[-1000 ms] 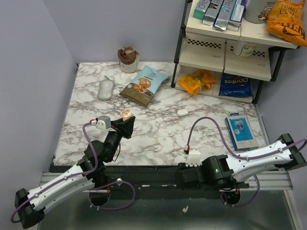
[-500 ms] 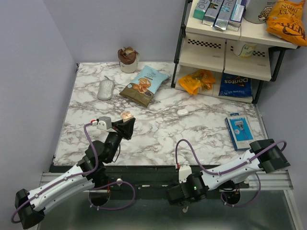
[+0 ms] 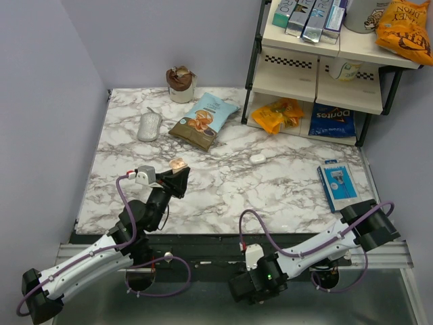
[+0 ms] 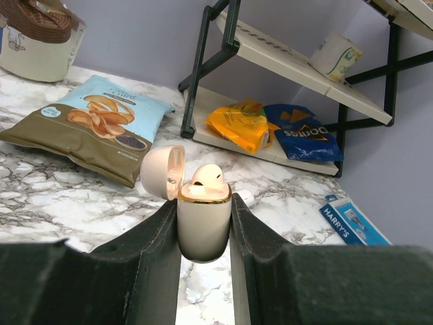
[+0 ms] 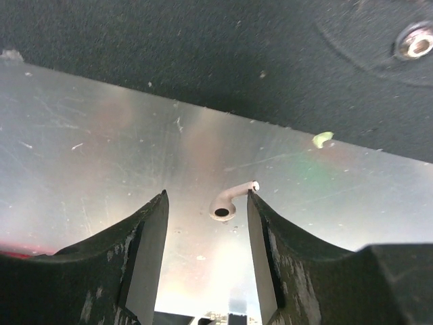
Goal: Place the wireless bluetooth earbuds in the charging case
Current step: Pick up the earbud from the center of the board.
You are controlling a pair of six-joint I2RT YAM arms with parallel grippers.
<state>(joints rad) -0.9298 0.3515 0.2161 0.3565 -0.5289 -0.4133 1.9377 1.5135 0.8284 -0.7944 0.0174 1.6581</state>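
While the left end effector (image 4: 203,215) clamps the open charging case (image 4: 203,230) (one earbud (image 4: 205,176) seated), the right end effector (image 5: 206,223) straddles, unclenched, the second earbud (image 5: 226,203) on a metal ledge (image 5: 81,135). Retrieval step: next, pinch it, apparently still untouched.

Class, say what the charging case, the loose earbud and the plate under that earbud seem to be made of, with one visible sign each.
Case: likely plastic, with a smooth satin cream shell and a gold-looking rim.
Earbud: likely glossy white plastic, apparently one moulded piece.
Plate: looks like brushed metal, with a grey sheen and fine scratches.
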